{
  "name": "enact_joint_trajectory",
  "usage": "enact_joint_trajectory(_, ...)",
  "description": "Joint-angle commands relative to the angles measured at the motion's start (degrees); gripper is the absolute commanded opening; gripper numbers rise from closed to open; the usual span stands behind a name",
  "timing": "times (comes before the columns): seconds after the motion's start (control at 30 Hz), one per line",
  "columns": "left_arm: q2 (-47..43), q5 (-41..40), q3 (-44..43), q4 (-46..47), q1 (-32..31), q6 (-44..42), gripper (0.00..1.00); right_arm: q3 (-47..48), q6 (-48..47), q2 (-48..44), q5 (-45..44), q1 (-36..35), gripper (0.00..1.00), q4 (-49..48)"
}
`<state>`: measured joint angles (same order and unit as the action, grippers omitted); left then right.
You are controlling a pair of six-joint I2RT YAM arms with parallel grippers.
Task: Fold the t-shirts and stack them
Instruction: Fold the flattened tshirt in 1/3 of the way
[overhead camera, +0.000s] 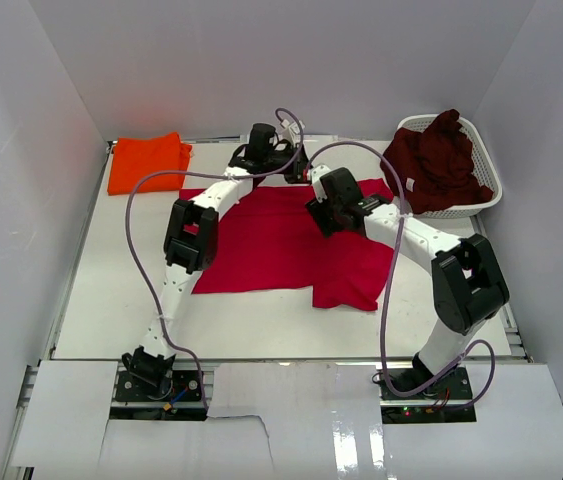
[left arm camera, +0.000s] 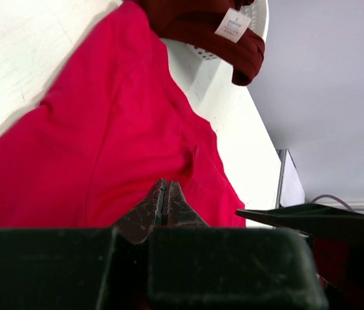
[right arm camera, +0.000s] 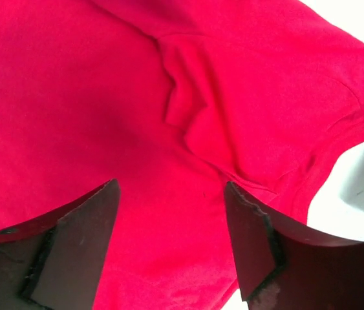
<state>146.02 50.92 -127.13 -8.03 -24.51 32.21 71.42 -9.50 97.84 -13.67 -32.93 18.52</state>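
Top view: red t-shirt spread over middle of table, mostly flat, lower right hem uneven, one sleeve near the basket; orange t-shirt folded at far left corner; maroon t-shirt heaped in basket, unfolded. Left arm reaches over the red one's far edge, right arm over its right-middle part. Step looks like setting up its fold: take far corners evenly, lift low, lay edge to edge so no crease gets trapped. Left wrist view: left gripper pinched closed over red cloth, can't tell if fabric is caught. Right wrist view: right gripper jaws wide, nothing between, over a puckered wrinkle by the sleeve seam; smooth that first
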Motion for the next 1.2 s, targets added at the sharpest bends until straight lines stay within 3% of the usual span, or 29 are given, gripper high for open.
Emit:
enact_joint_trajectory(0.0, 2.6, 3.4, -2.0, 1.1, -0.3, 3.1, 0.0, -0.6, -4.6, -2.0, -6.3, -1.3, 0.67, -4.2)
enact_joint_trajectory(0.2, 7.3, 5.1, -4.7, 1.9, -0.3, 7.0, 0.0, 1.5, -7.6, 1.6, -11.3, -3.8, 0.48, -3.4)
enact_joint_trajectory(1.17, 10.1, 2.6, -0.6, 0.1, -0.3, 4.1, 0.0, 11.5, -8.0, 19.2, -13.8, -4.7, 0.44, -3.6)
